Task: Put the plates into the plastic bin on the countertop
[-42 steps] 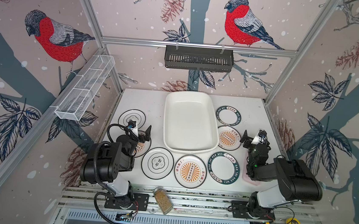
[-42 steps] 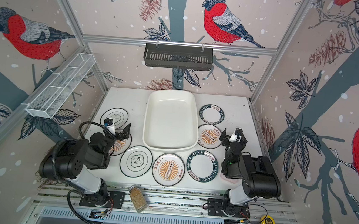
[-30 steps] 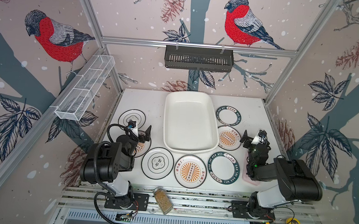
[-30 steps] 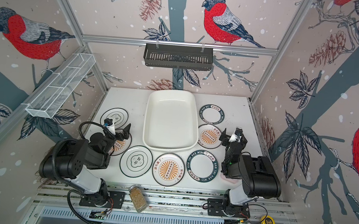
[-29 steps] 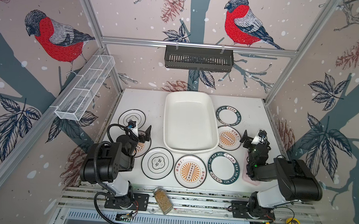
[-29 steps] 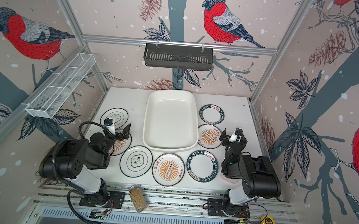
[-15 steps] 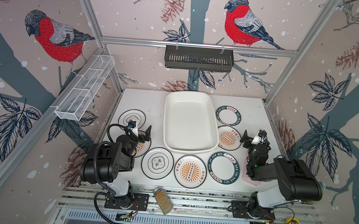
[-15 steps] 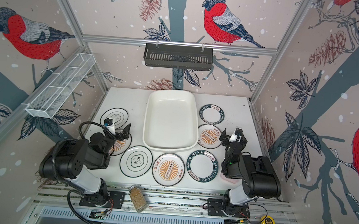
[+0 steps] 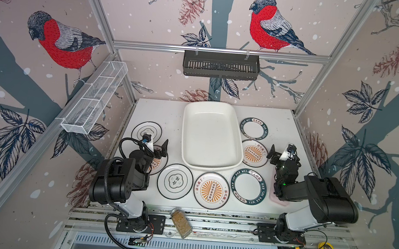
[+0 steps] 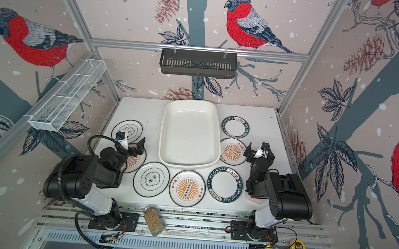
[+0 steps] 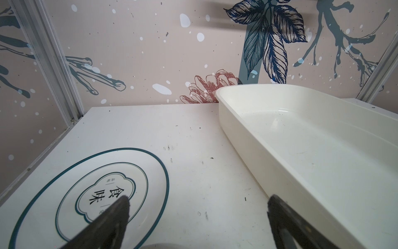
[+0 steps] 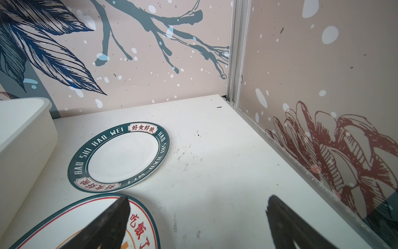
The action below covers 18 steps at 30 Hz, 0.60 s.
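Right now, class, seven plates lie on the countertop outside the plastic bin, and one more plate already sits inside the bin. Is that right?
No. The plastic bin holds no plate; both top views and the left wrist view show its bare floor. The seven plates do lie on the countertop outside it.

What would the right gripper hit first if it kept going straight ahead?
Either the back wall or the bare countertop just beside the green-rimmed plate; I can't tell which. The right gripper, open and empty, tilts slightly down, though how steeply is unclear; if nearly level, it would reach the back wall.
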Available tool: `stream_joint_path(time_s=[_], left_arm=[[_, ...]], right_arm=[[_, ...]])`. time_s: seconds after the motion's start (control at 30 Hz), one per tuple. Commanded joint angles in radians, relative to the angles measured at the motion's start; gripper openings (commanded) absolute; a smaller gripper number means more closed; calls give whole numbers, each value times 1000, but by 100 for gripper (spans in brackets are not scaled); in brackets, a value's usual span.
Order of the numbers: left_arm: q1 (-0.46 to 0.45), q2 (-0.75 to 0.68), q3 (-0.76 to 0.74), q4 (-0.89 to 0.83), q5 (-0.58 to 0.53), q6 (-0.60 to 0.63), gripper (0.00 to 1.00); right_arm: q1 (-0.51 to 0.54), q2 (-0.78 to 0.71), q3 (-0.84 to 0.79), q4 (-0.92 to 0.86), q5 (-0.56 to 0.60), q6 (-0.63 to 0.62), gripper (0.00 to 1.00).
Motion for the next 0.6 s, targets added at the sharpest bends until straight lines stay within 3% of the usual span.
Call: stream_joint_path(time_s=[0.0, 0.43, 0.57], left_arm=[[0, -3, 4, 13, 8, 7, 99], [-1, -4, 0, 19, 7, 5, 99], [-2, -13, -67, 140, -31, -5, 99]], right_arm=[[0, 0, 2, 17, 8, -12, 99], [-1, 1, 2, 16, 7, -12, 99], [-1, 0, 2, 16, 7, -13, 99]])
